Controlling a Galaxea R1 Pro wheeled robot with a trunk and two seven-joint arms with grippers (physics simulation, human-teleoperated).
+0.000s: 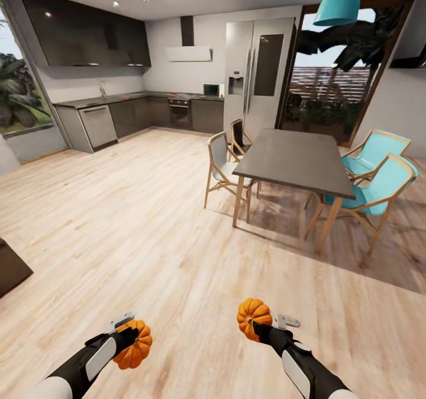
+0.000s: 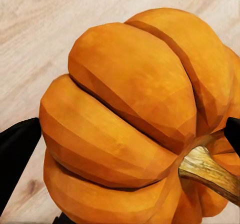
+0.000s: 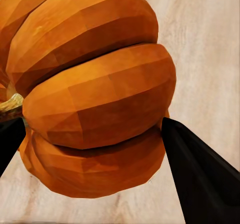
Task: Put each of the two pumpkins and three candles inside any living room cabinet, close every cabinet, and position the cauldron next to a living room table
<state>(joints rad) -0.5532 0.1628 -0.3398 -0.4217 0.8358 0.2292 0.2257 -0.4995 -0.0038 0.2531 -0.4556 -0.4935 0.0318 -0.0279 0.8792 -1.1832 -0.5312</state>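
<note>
Each hand carries a bright-orange ribbed pumpkin above the wood floor. My left gripper (image 1: pixel 131 338) is shut on one pumpkin (image 1: pixel 135 347) at the lower left of the head view. In the left wrist view that pumpkin (image 2: pixel 130 114) looms large with its brown stem to one side, between black fingers (image 2: pixel 17 149). My right gripper (image 1: pixel 258 325) is shut on the other pumpkin (image 1: pixel 253 317). The right wrist view has this pumpkin (image 3: pixel 95 99) squeezed by dark fingertips (image 3: pixel 200 174). The candles, the cabinet and the cauldron are out of view.
A grey dining table (image 1: pixel 296 161) with wooden chairs, two of them turquoise (image 1: pixel 378 180), stands ahead on the right. The grey kitchen units (image 1: pixel 136 115) and a fridge (image 1: pixel 257 73) line the far wall. A dark furniture corner (image 1: pixel 10 267) juts in at the left edge.
</note>
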